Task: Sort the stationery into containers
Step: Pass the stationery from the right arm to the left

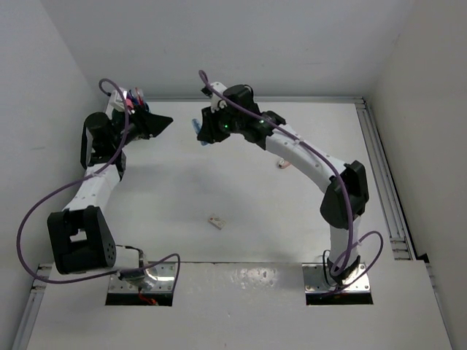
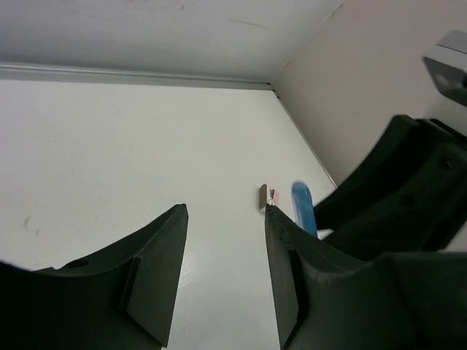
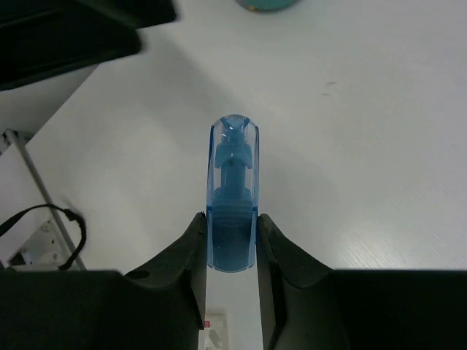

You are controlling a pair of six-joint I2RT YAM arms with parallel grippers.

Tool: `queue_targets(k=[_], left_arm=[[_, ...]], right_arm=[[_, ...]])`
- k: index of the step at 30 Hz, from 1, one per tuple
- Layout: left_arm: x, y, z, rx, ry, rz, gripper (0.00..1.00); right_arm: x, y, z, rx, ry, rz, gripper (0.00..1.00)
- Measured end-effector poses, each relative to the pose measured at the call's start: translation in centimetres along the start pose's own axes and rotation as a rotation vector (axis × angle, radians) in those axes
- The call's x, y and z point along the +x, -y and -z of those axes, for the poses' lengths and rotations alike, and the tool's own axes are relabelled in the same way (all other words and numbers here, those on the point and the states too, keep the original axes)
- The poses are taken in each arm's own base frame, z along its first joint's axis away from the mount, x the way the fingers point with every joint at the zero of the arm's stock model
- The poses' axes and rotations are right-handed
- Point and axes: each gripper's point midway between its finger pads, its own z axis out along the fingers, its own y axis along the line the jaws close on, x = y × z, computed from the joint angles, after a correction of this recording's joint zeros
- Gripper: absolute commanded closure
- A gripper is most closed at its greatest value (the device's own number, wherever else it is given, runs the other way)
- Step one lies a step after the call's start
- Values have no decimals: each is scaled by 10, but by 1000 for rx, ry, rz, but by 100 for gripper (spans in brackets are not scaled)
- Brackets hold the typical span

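My right gripper (image 3: 230, 217) is shut on a blue translucent stationery piece (image 3: 233, 182) that looks like a capped marker end, held above the table. In the top view it (image 1: 195, 125) sticks out of the right gripper (image 1: 199, 132) at the back centre. The rim of the teal cup (image 3: 266, 4) shows at the top edge of the right wrist view. My left gripper (image 1: 166, 119) hovers to the left, facing the right one. Its jaws (image 2: 225, 211) stand open with only bare table between them. The blue piece (image 2: 302, 208) shows just past its right finger.
A small pale eraser-like piece (image 1: 215, 221) lies mid-table, and a pink item (image 1: 281, 165) lies beside the right arm. Pink and purple ends (image 1: 133, 99) show behind the left arm at the back left. White walls close the table on the left, back and right.
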Motion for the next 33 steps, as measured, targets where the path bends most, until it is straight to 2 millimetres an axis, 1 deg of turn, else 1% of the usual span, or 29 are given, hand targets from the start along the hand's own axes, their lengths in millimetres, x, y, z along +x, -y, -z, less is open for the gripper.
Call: queue_targets(k=[1, 3, 6, 9, 11, 16, 17, 18, 20, 21, 23, 24, 25, 26, 27, 28, 30, 32, 33], left_arm=[[2, 0, -3, 4, -7, 11, 48], [7, 4, -11, 20, -28, 29, 48], [14, 18, -23, 61, -67, 35, 48], [23, 34, -31, 110, -116, 26, 48], [30, 41, -32, 130, -144, 18, 48], [46, 46, -33, 142, -209, 9, 49], [49, 46, -33, 142, -222, 9, 52], [52, 47, -33, 142, -233, 11, 57], [58, 46, -34, 141, -253, 12, 63], [60, 46, -35, 141, -258, 14, 71], [61, 46, -34, 141, -263, 21, 78], [60, 48, -34, 148, -264, 24, 88], [60, 49, -34, 151, -266, 31, 93], [59, 49, -33, 152, -264, 33, 98], [59, 48, -33, 150, -264, 40, 100], [56, 45, -33, 140, -256, 34, 100], [43, 30, -34, 102, -228, 18, 100], [19, 6, -36, 31, -187, -17, 100], [3, -9, -36, -16, -160, -43, 100]], right_arm=[[-4, -10, 0, -17, 12, 27, 100], [0, -27, -3, -47, 8, 68, 100], [7, -40, -6, -59, -11, 114, 100], [8, -39, -7, -35, -8, 156, 100], [7, -36, -7, -17, -5, 174, 100], [5, -28, -7, 25, 3, 205, 100], [3, -27, -7, 32, 6, 210, 100], [2, -27, -6, 36, 9, 213, 100], [-2, -26, -6, 44, 17, 218, 100], [-2, -25, -5, 48, 17, 220, 100], [1, -24, -6, 52, 8, 221, 100], [2, -23, -7, 55, 6, 221, 92], [3, -22, -8, 58, 3, 223, 81], [2, -22, -9, 58, 4, 226, 52], [2, -22, -9, 59, 4, 223, 41], [2, -22, -9, 57, 4, 232, 35], [2, -20, -8, 60, 2, 236, 30], [5, -14, -7, 70, -12, 233, 29], [6, -9, -6, 77, -16, 228, 29]])
